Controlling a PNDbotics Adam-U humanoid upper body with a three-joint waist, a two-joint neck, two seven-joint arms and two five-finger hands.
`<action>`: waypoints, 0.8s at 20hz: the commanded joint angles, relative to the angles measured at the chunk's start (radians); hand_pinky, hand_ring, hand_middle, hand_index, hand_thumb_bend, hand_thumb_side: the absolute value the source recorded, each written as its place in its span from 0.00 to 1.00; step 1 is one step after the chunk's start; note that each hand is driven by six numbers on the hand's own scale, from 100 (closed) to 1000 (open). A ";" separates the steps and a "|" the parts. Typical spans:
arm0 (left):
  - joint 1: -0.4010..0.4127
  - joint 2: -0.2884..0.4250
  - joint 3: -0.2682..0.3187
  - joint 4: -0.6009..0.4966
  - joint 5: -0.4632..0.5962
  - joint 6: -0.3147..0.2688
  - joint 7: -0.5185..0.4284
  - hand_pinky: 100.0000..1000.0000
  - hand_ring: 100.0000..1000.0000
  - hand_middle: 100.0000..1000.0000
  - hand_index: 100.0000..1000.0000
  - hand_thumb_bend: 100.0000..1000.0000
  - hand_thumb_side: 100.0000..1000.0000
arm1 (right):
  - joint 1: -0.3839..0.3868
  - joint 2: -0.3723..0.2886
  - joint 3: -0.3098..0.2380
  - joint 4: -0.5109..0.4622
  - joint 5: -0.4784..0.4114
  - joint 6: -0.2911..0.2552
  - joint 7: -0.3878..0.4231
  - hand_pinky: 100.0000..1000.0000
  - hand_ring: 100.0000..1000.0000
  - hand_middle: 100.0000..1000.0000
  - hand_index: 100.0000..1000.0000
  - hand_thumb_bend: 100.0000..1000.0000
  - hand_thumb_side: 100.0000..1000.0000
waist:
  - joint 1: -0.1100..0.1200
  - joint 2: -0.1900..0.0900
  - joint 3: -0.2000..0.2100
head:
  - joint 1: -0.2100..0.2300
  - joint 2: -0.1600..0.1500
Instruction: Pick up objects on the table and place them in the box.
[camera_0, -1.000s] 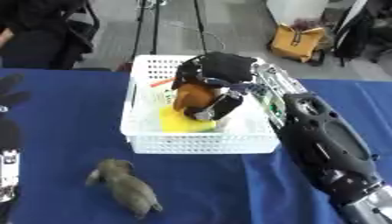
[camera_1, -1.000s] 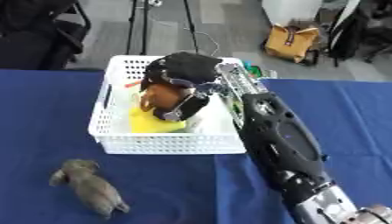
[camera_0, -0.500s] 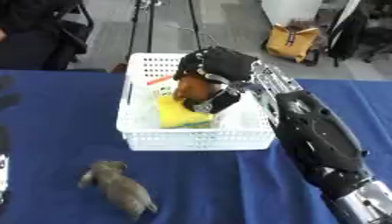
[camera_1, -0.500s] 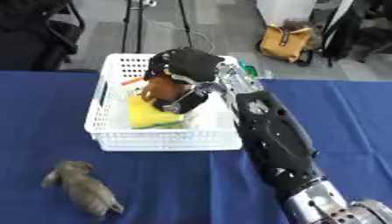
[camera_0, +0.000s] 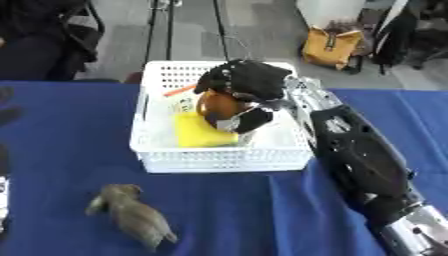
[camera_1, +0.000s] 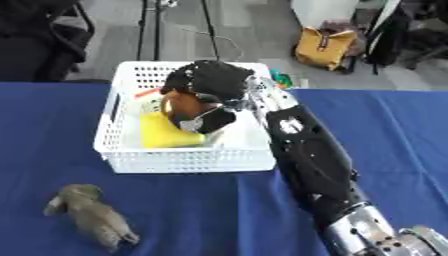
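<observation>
The right hand (camera_0: 245, 82), curled around a brown ball (camera_0: 217, 106), has stayed over the basket (camera_0: 219, 159) for the last 1 s; release appears imminent. A yellow block (camera_0: 199, 132) lies under it. A grey toy (camera_0: 131, 217) waits on the cloth (camera_0: 52, 200) at 7 o'clock, unobstructed. Left hand: partly visible at the left edge.

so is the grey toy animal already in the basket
No, the grey toy animal lies on the blue tablecloth in front of the white basket, outside it.
</observation>
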 joint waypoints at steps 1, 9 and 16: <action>-0.006 0.007 0.005 -0.014 0.002 0.006 -0.001 0.80 0.89 0.97 0.89 0.00 0.89 | -0.032 -0.005 0.013 -0.019 -0.108 -0.004 0.110 0.75 0.86 0.88 0.97 0.12 0.88 | 0.008 -0.034 -0.002 | 0.004 0.004; -0.007 0.005 0.004 -0.014 0.007 0.007 -0.005 0.81 0.89 0.97 0.89 0.00 0.89 | -0.047 -0.029 -0.041 -0.119 -0.438 0.009 0.378 0.82 0.93 1.00 1.00 0.15 0.95 | 0.008 -0.049 -0.006 | 0.004 0.007; -0.004 0.006 0.005 -0.014 0.009 0.009 -0.007 0.81 0.89 0.97 0.89 0.00 0.88 | -0.058 -0.046 -0.051 -0.184 -0.594 0.078 0.541 0.82 0.95 1.00 1.00 0.17 0.94 | 0.009 -0.062 -0.011 | 0.005 0.012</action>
